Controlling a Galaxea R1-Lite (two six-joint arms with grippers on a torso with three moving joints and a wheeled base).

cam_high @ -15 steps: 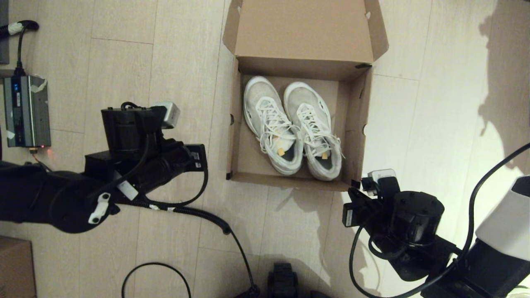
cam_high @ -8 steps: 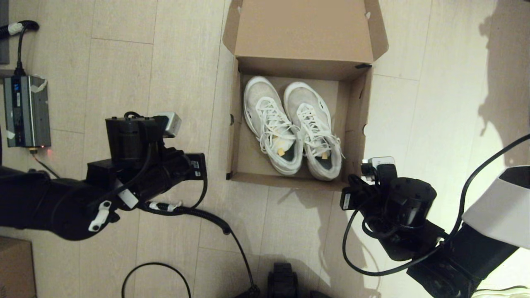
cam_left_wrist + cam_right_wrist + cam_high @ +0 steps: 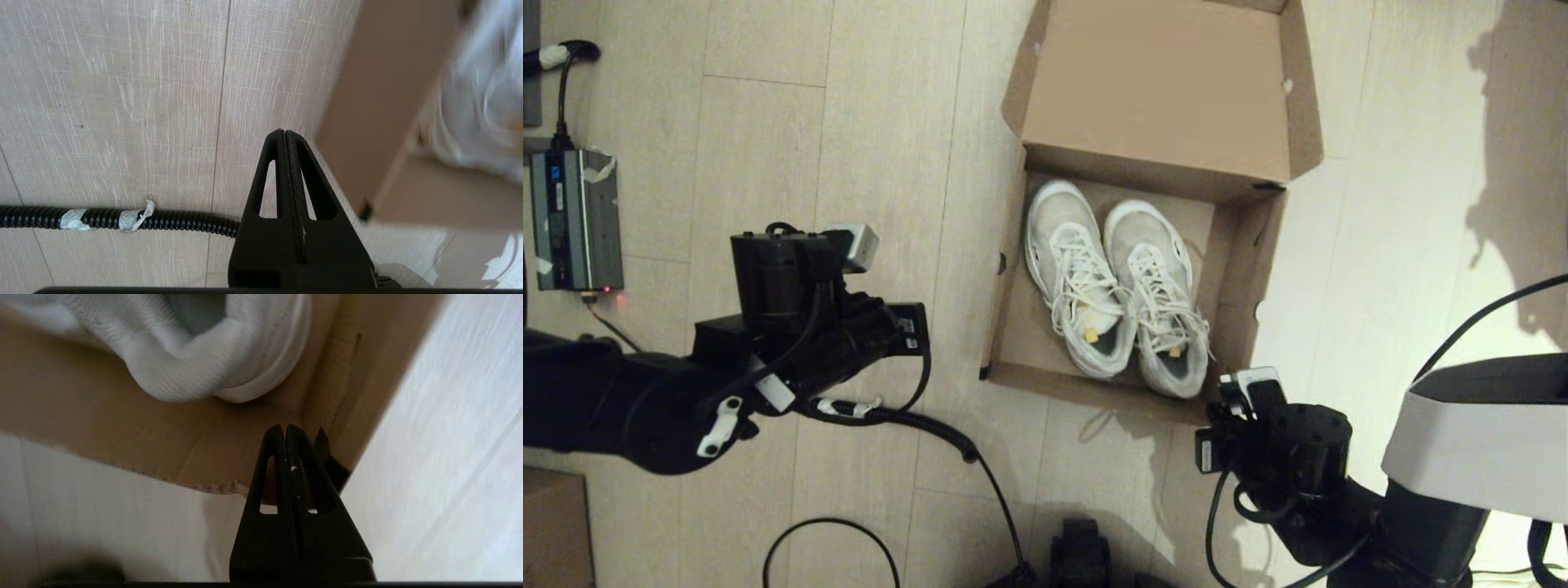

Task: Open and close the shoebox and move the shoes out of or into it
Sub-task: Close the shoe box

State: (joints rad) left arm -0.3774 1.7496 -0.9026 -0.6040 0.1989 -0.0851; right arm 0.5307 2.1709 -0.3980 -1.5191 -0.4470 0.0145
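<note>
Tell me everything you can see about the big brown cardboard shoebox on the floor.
The plain brown cardboard shoebox sits open on the pale wood floor, its hinged flap lid folded back, black tape at a lid corner. A pair of white lace-up sneakers lies inside, side by side. The shut right gripper is at its near right corner; contact is unclear.

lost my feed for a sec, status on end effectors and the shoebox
Right end effector shut, at shoebox near corner. Left end effector shut, off its side. Lid open, shoes inside. Nothing in the way.
</note>
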